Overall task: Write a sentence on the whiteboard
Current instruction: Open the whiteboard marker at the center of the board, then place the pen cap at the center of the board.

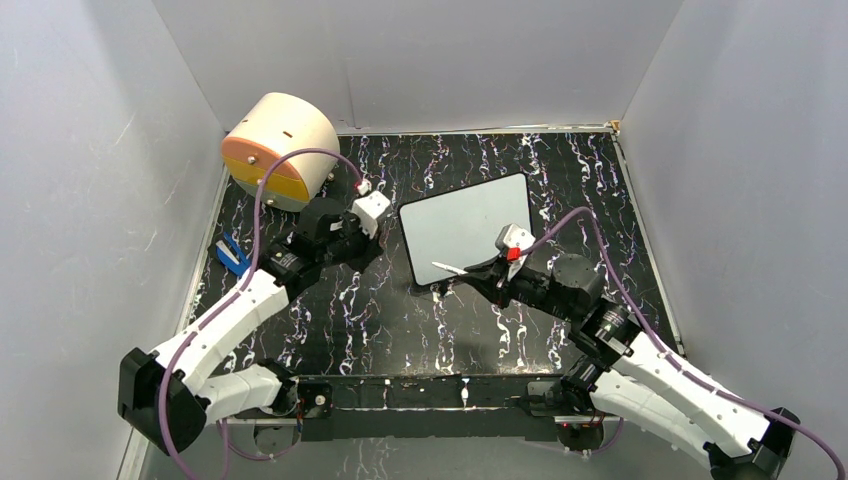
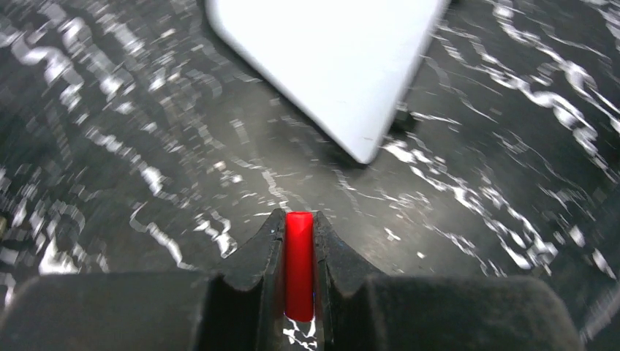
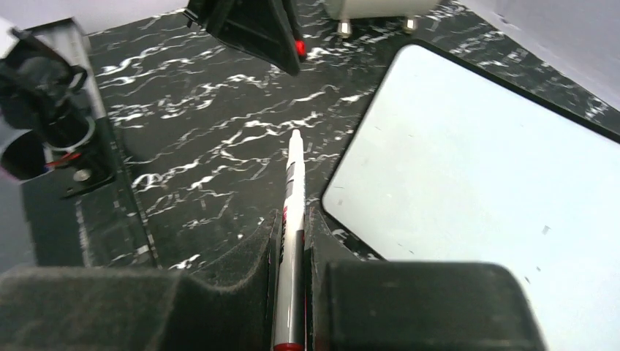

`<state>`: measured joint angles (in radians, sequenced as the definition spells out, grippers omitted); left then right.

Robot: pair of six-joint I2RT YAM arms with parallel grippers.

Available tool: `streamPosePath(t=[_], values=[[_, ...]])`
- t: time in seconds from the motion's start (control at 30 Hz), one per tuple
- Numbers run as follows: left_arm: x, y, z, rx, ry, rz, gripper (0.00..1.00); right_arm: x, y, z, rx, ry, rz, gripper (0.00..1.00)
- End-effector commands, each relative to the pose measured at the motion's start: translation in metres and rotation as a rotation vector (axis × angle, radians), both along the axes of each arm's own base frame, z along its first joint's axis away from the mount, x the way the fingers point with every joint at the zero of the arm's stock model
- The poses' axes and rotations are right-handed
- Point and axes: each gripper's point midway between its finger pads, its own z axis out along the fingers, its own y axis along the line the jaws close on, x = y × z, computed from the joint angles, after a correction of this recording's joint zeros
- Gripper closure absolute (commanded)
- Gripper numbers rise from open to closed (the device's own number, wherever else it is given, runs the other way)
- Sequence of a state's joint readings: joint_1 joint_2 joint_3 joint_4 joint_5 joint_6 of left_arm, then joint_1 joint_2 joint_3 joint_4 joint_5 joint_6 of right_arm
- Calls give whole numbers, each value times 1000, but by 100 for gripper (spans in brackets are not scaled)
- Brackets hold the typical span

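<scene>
The whiteboard lies flat on the black marbled table, its surface blank; the sentence is not in view. My right gripper is shut on a white marker. The marker's tip points left, beside the board's near-left corner. Whether it touches anything I cannot tell. My left gripper hovers just left of the board, shut on a small red marker cap. That cap also shows in the right wrist view as the red cap at the left gripper's tip.
A beige drum with an orange and yellow face lies on its side at the back left corner. A blue object sits by the left edge. Grey walls enclose the table on three sides.
</scene>
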<state>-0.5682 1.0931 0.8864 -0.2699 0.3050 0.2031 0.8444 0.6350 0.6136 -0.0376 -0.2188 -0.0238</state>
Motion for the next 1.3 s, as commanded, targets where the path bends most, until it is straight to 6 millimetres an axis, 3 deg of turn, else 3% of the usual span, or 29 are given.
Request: streamPosePath(t=[0.0,0.3,0.5,0.63,0.87,1.07,1.27], values=[[48,49,-11,20,22,543,100,27,-13,30,121,-97,-173,100],[68,72,-63,1,157,835,100,32,-18,21,123,-100,-213,100],[81,81,-117,49,284,906,100,31,-19,19,125,-102,-214,100],[86,84,-141,84,318,936,100,30,-20,21,136,-109,-214,100],[92,98,-162,154,297,1000,96,31,-19,19,128,-108,-210,100],[85,102,-173,183,320,1016,89,30,-17,16,111,-107,-196,100],[84,106,-166,163,290,1033,78,32,-15,10,86,-93,-196,100]])
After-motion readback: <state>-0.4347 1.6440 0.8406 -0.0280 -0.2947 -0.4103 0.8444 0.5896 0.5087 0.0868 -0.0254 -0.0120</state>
